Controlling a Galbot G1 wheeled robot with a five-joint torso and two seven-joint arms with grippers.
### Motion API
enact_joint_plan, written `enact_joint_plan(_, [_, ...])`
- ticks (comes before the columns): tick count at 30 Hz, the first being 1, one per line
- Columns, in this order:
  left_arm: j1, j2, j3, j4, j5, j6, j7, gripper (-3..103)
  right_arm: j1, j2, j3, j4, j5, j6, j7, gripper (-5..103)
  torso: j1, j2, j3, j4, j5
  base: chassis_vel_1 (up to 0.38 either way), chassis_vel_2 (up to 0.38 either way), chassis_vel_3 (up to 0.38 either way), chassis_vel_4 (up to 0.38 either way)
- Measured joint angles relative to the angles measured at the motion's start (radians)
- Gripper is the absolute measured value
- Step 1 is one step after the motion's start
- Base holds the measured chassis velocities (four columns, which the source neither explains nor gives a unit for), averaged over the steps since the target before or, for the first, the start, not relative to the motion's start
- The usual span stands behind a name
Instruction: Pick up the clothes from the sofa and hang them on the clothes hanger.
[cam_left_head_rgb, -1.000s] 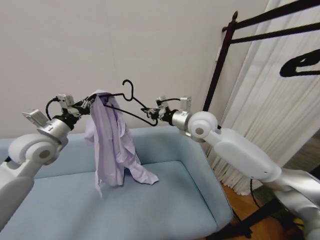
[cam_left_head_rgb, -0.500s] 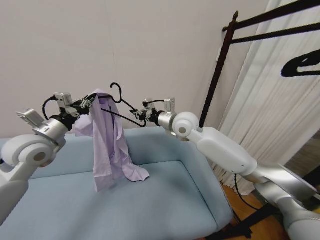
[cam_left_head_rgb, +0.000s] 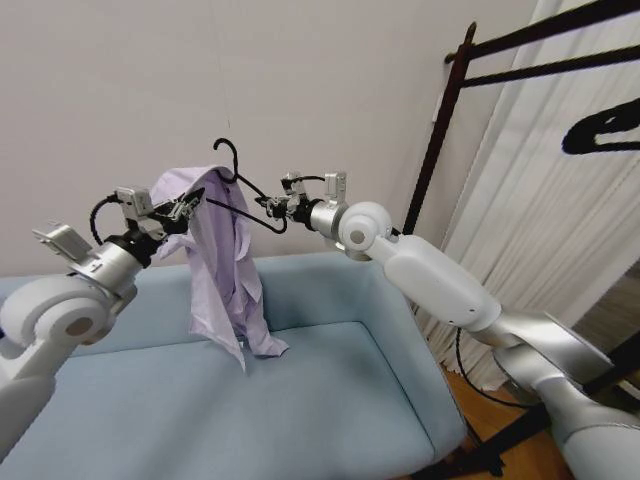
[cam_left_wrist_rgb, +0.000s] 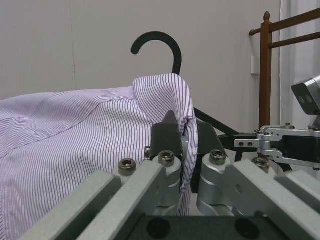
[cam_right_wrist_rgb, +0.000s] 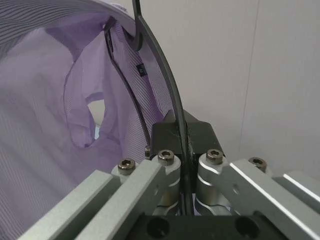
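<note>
A lilac striped shirt (cam_left_head_rgb: 215, 265) hangs above the pale blue sofa (cam_left_head_rgb: 330, 400), draped partly over a black hanger (cam_left_head_rgb: 240, 185). My left gripper (cam_left_head_rgb: 185, 205) is shut on the shirt's collar edge (cam_left_wrist_rgb: 187, 125), seen pinched between its pads in the left wrist view. My right gripper (cam_left_head_rgb: 268, 205) is shut on the hanger's arm (cam_right_wrist_rgb: 172, 95); in the right wrist view the thin black bar runs between the pads, and the shirt's inside (cam_right_wrist_rgb: 60, 100) lies beyond. The hanger hook (cam_left_wrist_rgb: 160, 42) rises above the collar.
A dark wooden clothes rack (cam_left_head_rgb: 455, 90) stands to the right of the sofa, its post (cam_left_wrist_rgb: 265, 70) also in the left wrist view. White curtains (cam_left_head_rgb: 540, 230) hang behind it. Another black hanger (cam_left_head_rgb: 600, 130) hangs on the rack at right.
My right gripper has moved left and slightly up with the hanger, and my left gripper slightly right. The shirt's collar now lies further over the hanger, and its hem has lifted off the sofa seat.
</note>
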Motion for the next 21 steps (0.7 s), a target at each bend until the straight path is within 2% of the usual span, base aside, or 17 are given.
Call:
enact_joint_plan(10, [0.075, -0.010, -0.077, 0.002, 0.005, -0.001, 0.012, 3, 0.023, -0.036, 0.024, -0.022, 0.007, -0.001, -0.028, 2, 0.000, 0.000, 0.000, -0.0001, 0.0001, 0.000, 0.000, 0.000, 0.000])
enact_joint_plan(21, [0.068, -0.035, -0.049, 0.016, 0.040, -0.003, 0.003, 3, 0.042, -0.031, 0.043, 0.024, 0.051, -0.005, -0.008, 2, 0.000, 0.000, 0.000, 0.0000, 0.0000, 0.000, 0.000, 0.000, 0.000])
